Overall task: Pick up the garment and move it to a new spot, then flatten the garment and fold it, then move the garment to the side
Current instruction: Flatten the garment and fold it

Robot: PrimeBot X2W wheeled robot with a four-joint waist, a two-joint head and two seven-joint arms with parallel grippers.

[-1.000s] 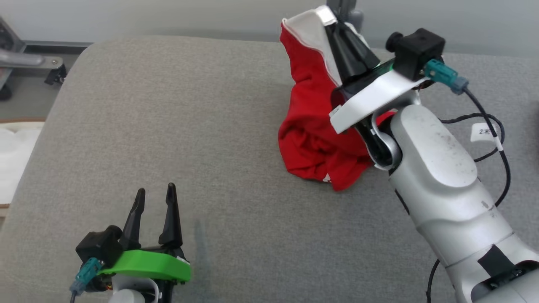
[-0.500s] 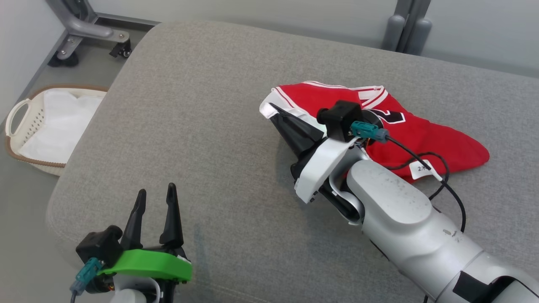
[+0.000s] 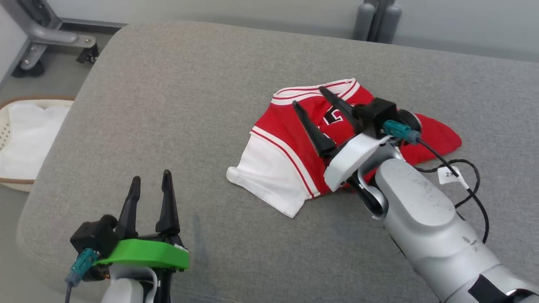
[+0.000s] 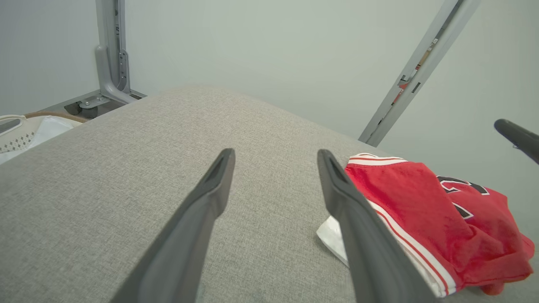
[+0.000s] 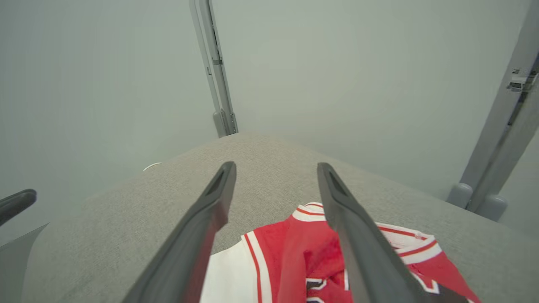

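Note:
The garment [image 3: 282,122] is a red jersey with white trim and a white panel. It lies crumpled on the grey padded surface [image 3: 168,105], right of centre. My right gripper [image 3: 308,96] hovers just over it, open, with nothing between its fingers. In the right wrist view the garment [image 5: 294,256] lies below the spread right gripper [image 5: 276,165]. My left gripper [image 3: 151,176] stands open at the lower left, well apart from the garment. In the left wrist view the left gripper [image 4: 275,152] is spread, with the garment [image 4: 421,202] to its right.
A white laundry basket [image 3: 25,139] holding white cloth sits on the floor off the surface's left edge. A wheeled grey metal frame [image 3: 42,38] stands at the back left and grey posts [image 3: 377,19] behind the far edge.
The right gripper, which held the garment up by its white edge, has lowered it, opened and let go. The garment now lies on the surface. The head view has shifted.

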